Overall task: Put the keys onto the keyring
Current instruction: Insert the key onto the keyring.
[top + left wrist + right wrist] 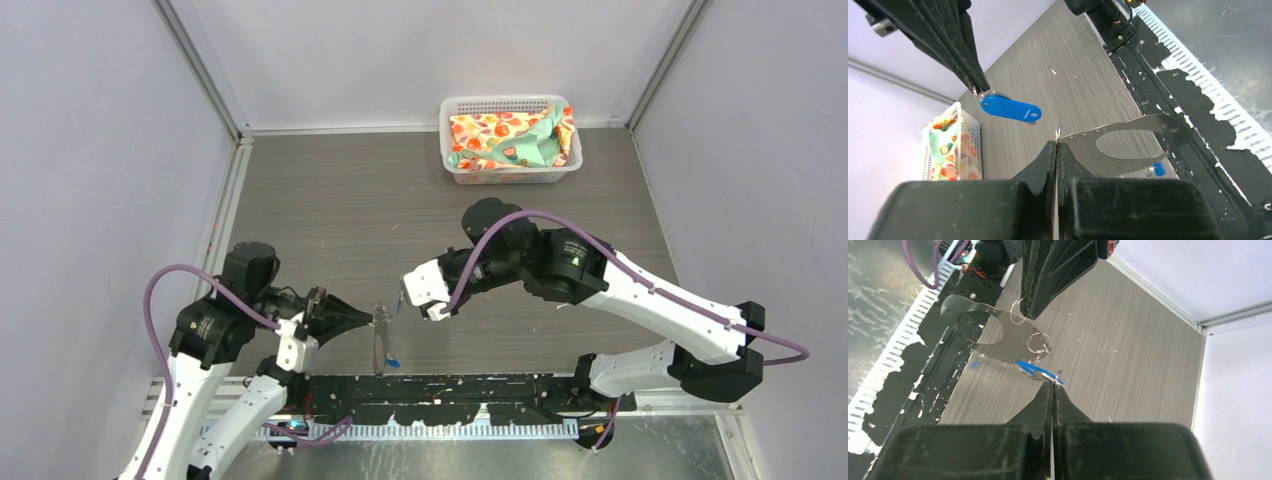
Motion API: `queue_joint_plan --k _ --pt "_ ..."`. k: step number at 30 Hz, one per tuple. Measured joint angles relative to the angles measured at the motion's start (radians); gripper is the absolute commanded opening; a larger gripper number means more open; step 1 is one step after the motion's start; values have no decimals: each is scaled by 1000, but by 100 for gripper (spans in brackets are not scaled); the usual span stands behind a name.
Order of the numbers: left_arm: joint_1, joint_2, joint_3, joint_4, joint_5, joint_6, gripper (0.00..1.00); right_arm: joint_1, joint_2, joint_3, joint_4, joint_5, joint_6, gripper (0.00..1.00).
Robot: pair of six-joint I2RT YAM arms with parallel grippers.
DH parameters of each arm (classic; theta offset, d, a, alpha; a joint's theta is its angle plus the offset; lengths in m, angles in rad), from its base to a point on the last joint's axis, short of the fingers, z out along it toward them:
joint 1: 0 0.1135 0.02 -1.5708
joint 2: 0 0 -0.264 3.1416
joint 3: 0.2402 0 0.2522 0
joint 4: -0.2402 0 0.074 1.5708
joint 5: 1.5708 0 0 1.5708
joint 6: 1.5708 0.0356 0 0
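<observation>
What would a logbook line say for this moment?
left gripper: shut on keyring | right gripper: shut on blue key, not yet on keyring | second key: beside keyring

A white basket [510,172] holding orange-and-green patterned cloth [505,140] sat at the far side of the grey worktop [330,200].

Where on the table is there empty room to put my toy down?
The widest bare patch of table lies between the back wall, the basket and the left arm. A smaller strip runs between the right arm and the black rail. It is crowded in the front middle, where the left fingers and right fingers meet at the keyring.
</observation>
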Motion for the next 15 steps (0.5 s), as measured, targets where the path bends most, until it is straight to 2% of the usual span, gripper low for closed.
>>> queue_joint_plan --k 6,15 --pt "-14 5 51 -113 -30 183 0 6 80 45 -108 -79 -27 1" --pt "-31 15 51 -178 -37 240 0 47 164 153 -193 -113 -71 1"
